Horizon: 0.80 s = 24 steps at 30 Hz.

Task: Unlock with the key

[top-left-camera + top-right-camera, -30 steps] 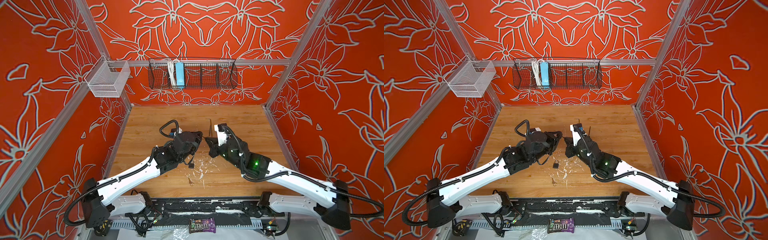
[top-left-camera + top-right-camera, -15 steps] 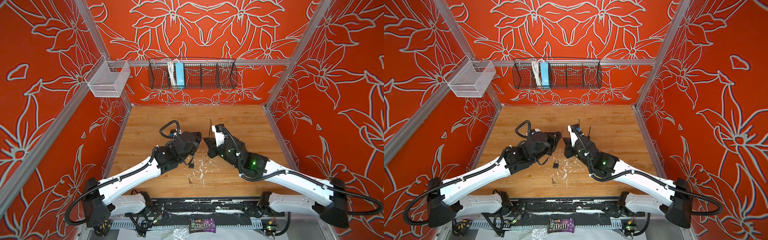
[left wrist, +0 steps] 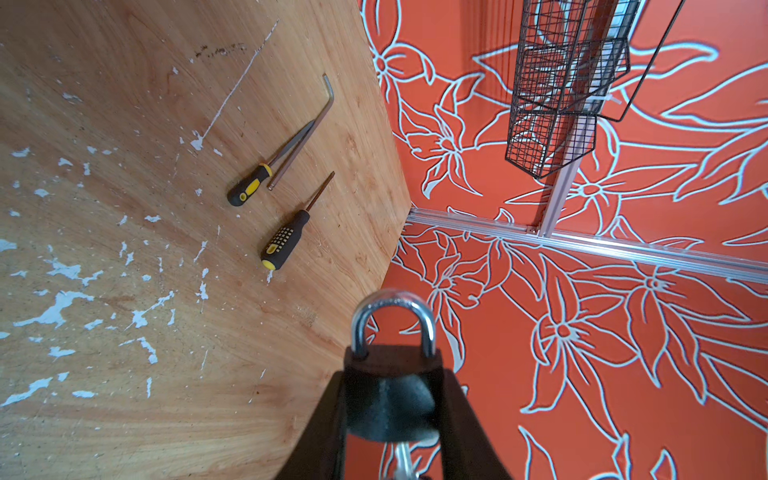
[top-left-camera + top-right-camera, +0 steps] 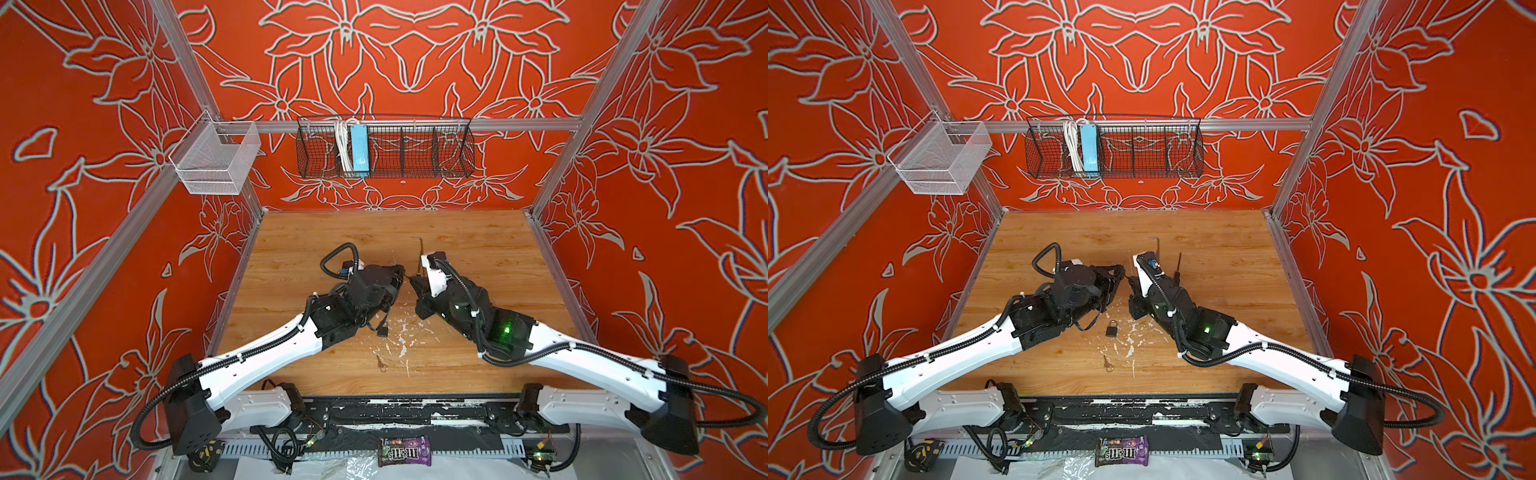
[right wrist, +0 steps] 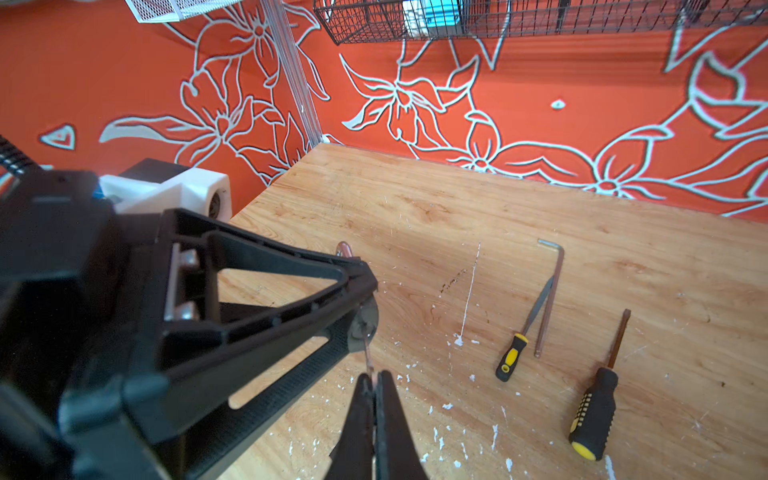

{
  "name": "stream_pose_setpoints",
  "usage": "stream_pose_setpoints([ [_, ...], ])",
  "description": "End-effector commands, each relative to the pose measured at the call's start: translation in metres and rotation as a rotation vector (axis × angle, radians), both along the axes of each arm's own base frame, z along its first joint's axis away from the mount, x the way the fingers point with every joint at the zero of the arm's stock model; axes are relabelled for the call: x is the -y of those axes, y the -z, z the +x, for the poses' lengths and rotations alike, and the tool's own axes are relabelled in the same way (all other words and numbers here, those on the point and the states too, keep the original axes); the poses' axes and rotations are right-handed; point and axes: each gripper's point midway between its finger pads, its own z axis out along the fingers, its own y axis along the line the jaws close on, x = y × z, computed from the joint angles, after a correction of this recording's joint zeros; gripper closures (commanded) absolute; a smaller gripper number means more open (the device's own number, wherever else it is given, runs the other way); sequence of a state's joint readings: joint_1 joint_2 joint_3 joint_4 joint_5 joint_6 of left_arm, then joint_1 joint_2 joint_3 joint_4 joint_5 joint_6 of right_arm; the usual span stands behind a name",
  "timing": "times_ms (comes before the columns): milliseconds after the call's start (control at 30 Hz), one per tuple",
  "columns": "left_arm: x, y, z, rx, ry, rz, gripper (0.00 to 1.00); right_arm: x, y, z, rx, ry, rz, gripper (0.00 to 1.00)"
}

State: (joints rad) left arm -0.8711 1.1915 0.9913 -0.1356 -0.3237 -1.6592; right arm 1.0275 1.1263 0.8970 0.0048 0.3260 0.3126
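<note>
A black padlock (image 3: pixel 392 362) with a silver shackle (image 3: pixel 392 303) sits between the fingers of my left gripper (image 3: pixel 392 374), which is shut on its body, above the middle of the wooden table (image 4: pixel 478 257). My right gripper (image 5: pixel 374 380) is shut on a thin key (image 5: pixel 368 353). The key's blade reaches up to the padlock's underside (image 5: pixel 363 322), and its silver end also shows below the lock body as the key (image 3: pixel 402 461). In both top views the left gripper (image 4: pixel 397 276) and right gripper (image 4: pixel 413 282) meet tip to tip, and the lock and key between them are hidden.
A second small padlock (image 4: pixel 1111 328) and a loose key (image 4: pixel 1108 365) lie on the table near the front. Two black-and-yellow screwdrivers (image 5: pixel 512 357) (image 5: pixel 594 415) and a hex key (image 5: pixel 550 291) lie behind the right gripper. Wire baskets (image 4: pixel 384 151) (image 4: pixel 216 160) hang on the walls.
My right gripper has turned slightly, its fingertips staying almost in place by the padlock in the left gripper. The left arm has stayed almost still.
</note>
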Motion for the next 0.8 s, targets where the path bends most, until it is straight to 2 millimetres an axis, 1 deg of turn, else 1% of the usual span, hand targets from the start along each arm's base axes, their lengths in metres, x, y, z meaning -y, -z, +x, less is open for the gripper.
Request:
stream_pose_setpoints([
  [0, 0.028, -0.021, -0.018, 0.015, 0.150, -0.123, 1.00, -0.019, -0.008, -0.006, 0.070, -0.104, 0.017, 1.00],
  [100, 0.029, -0.023, -0.019, 0.015, 0.160, -0.124, 1.00, -0.030, -0.004, -0.011, 0.125, -0.174, 0.012, 1.00],
  [200, 0.030, -0.025, -0.021, 0.017, 0.171, -0.137, 1.00, -0.033, -0.005, -0.012, 0.173, -0.201, -0.009, 1.00],
  [300, 0.031, -0.024, -0.021, 0.017, 0.172, -0.133, 1.00, -0.034, -0.010, -0.011, 0.190, -0.201, 0.002, 1.00],
  [367, 0.030, -0.025, -0.019, 0.026, 0.167, -0.124, 1.00, -0.030, -0.014, -0.004, 0.130, -0.140, 0.078, 1.00],
  [467, 0.028, -0.020, -0.018, 0.024, 0.153, -0.087, 1.00, -0.034, -0.022, -0.004, -0.004, -0.116, 0.196, 1.00],
  [533, 0.027, -0.013, -0.018, 0.010, 0.144, -0.071, 1.00, -0.027, -0.027, -0.001, -0.075, -0.051, 0.285, 1.00],
  [600, 0.029, -0.009, -0.019, 0.000, 0.148, -0.082, 1.00, -0.017, -0.027, 0.004, -0.104, 0.020, 0.309, 1.00],
  [667, 0.030, -0.005, -0.020, -0.009, 0.151, -0.082, 1.00, -0.014, -0.028, 0.006, -0.074, 0.035, 0.285, 1.00],
  [767, 0.031, -0.007, -0.020, -0.009, 0.157, -0.087, 1.00, -0.024, -0.029, 0.003, 0.022, -0.034, 0.186, 1.00],
])
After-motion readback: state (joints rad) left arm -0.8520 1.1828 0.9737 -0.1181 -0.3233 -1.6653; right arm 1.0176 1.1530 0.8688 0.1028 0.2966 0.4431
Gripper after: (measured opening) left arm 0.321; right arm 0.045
